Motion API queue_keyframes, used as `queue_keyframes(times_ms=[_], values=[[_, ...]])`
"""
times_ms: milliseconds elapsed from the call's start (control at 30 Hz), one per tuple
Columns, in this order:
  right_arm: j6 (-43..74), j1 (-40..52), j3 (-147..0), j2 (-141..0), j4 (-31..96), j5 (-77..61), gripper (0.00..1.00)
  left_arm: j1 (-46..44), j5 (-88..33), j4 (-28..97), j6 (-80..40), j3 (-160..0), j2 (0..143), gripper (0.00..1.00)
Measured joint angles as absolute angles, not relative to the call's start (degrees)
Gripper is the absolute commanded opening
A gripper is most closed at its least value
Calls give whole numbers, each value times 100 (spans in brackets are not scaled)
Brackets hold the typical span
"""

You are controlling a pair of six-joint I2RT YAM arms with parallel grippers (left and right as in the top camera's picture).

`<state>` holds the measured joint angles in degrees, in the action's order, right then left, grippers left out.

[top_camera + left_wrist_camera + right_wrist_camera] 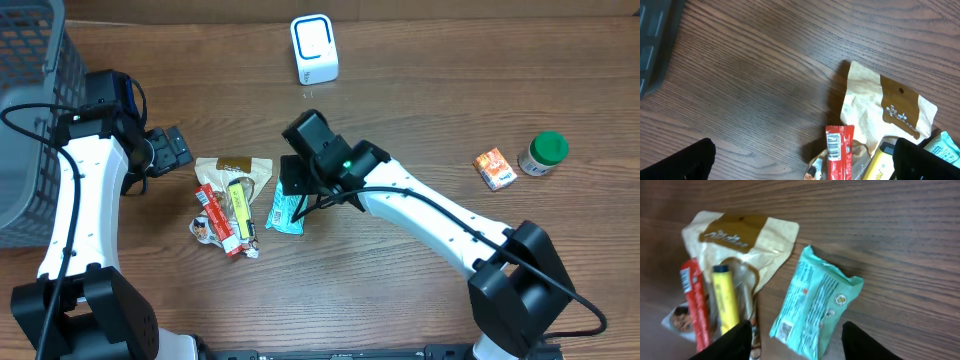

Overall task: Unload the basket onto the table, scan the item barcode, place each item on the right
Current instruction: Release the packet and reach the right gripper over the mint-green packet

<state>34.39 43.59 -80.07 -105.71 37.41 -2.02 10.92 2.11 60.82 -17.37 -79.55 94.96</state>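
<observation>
A teal snack packet [285, 210] [812, 305] lies flat on the wooden table, with a small barcode near its lower left corner. My right gripper [297, 185] [796, 330] hovers over it, open, one finger on each side of the packet with a gap at both. The white scanner [314, 48] stands at the back centre. My left gripper [185, 150] [802, 150] is wide open left of the snack pile and holds nothing. A red bar [839, 152] with a barcode lies between its fingers, below them.
A beige pouch [235, 168] [740, 235], the red bar [220, 220] and a yellow bar [240, 205] [725, 297] are heaped left of the teal packet. A grey basket [30, 120] is at the far left. An orange box [494, 168] and a green-capped jar [544, 152] sit at the right.
</observation>
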Motion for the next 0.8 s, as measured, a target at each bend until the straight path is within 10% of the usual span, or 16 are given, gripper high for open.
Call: queue_keyframes(times_ms=[300,800], values=[[3852,4359,-6873,-10615,2235,-185,41,1092,211,6082,-1737,-7955,9496,100],[3924,4359,-6257,-10637,1194,-126,46,1092,211,6082,-1737,-7955,9496,100]])
